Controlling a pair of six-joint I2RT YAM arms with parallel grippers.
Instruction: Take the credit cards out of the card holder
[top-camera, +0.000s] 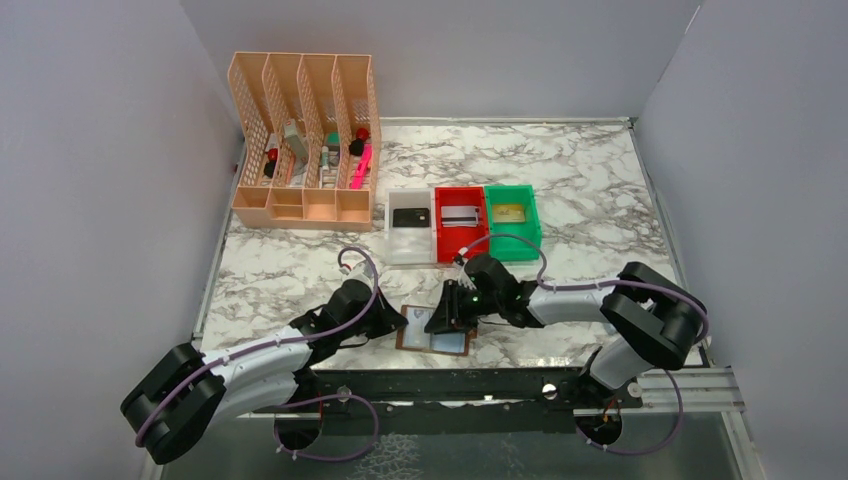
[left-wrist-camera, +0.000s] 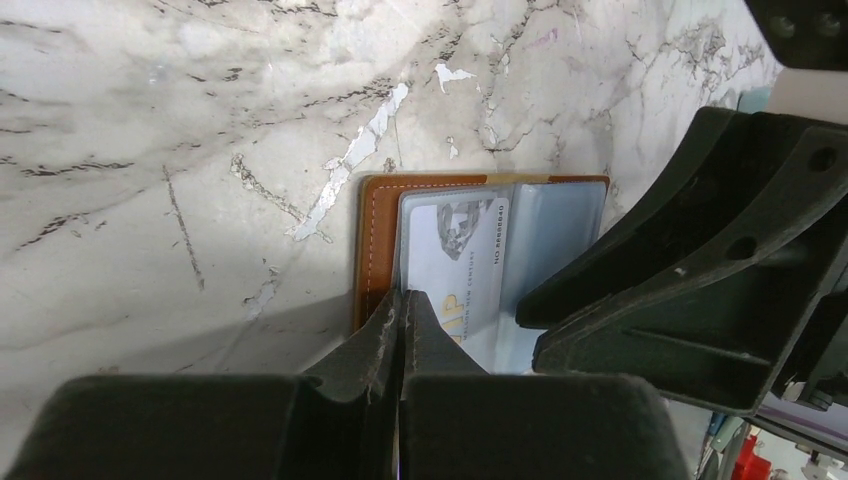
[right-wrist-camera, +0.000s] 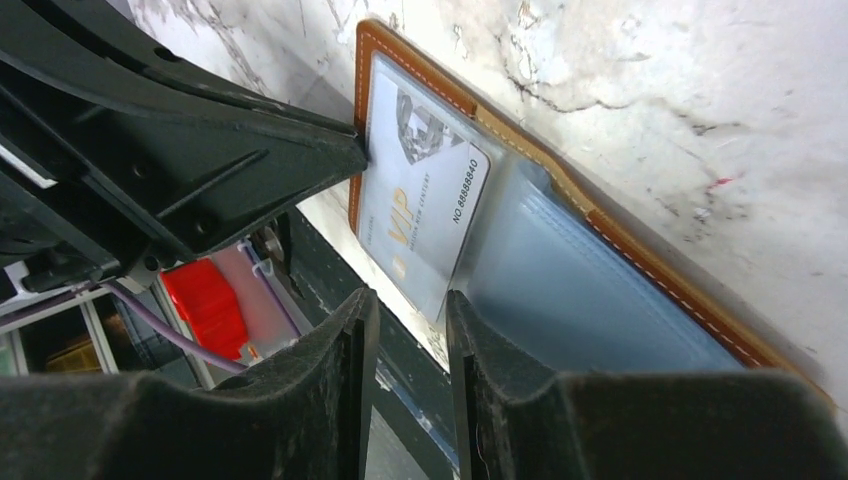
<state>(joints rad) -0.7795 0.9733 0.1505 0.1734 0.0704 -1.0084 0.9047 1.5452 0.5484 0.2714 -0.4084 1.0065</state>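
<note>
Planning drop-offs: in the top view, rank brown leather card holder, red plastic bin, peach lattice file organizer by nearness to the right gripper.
1. Brown leather card holder, beneath the right gripper.
2. Red plastic bin, just behind.
3. Peach lattice file organizer, far back-left.

The table (top-camera: 600, 190) is white marble veined with grey and black. At lower centre of the top view, the holder (top-camera: 433, 340) is brown leather with pale stitching along its edge and pale blue-grey pockets. The VIP card (left-wrist-camera: 450, 260) is silvery-white, with gold lettering, a grey emblem and a black number. Above the holder are a white bin (top-camera: 410, 248) with a black card (top-camera: 411, 217), a red bin (top-camera: 462, 243) with a silvery card (top-camera: 459, 214), and a green bin (top-camera: 514, 238) with a gold card (top-camera: 509, 212). At upper left, the rack (top-camera: 300, 200) is peach with a lattice pattern. The arms (top-camera: 250, 365) are black and pale grey, their cables (top-camera: 365, 262) lilac.
</note>
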